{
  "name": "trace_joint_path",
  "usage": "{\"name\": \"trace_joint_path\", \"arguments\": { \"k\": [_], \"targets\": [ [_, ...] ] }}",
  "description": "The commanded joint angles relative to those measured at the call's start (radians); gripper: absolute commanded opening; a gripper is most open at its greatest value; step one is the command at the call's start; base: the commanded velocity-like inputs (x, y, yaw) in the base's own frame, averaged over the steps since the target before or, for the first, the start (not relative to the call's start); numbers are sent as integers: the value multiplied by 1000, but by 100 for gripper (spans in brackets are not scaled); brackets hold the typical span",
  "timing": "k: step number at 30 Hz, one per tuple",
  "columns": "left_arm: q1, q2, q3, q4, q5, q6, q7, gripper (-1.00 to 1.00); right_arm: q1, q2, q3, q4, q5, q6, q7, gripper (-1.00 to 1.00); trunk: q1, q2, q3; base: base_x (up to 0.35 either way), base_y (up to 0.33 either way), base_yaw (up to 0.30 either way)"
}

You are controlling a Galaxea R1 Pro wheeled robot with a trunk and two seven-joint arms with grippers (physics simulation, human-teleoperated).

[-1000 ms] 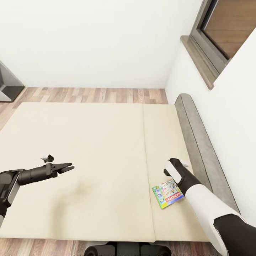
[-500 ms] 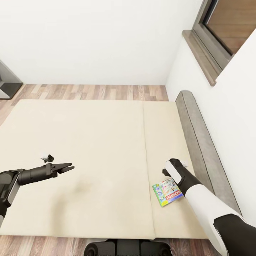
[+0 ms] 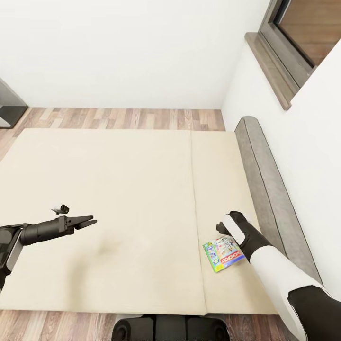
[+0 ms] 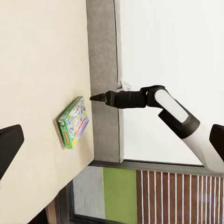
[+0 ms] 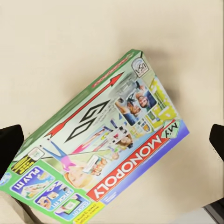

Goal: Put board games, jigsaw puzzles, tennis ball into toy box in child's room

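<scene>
Lying flat near the bed's (image 3: 118, 199) headboard-side front corner, the My Monopoly board game (image 3: 223, 254) sits directly beneath the open right gripper (image 3: 220, 228), long axis diagonal; left gripper (image 3: 89, 220) open, well apart.

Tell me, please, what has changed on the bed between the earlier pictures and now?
Mostly the camera: the whole head view shifted, so more of the near floor shows. The right gripper has crept slightly closer to the board game. Nothing was grasped or released. The game lies flat on the bed as before, and the left gripper hovers over the mattress as before.
</scene>
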Motion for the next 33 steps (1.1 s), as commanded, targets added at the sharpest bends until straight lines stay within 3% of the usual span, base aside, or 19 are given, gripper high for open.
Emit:
{"name": "trace_joint_path", "arguments": {
  "k": [1,18,33],
  "targets": [
    [0,0,-1,-2,0,11,-4,100,-1,-6,8,-1,-11,3,-7,100,0,-2,-3,0,0,0],
    [0,0,0,-6,1,11,-4,100,2,-15,7,0,-11,-5,-2,100,0,-2,-31,0,0,0],
    [0,0,0,-6,1,11,-4,100,0,-44,3,0,-20,-11,36,100,0,-2,-56,0,0,0]
  ]
}}
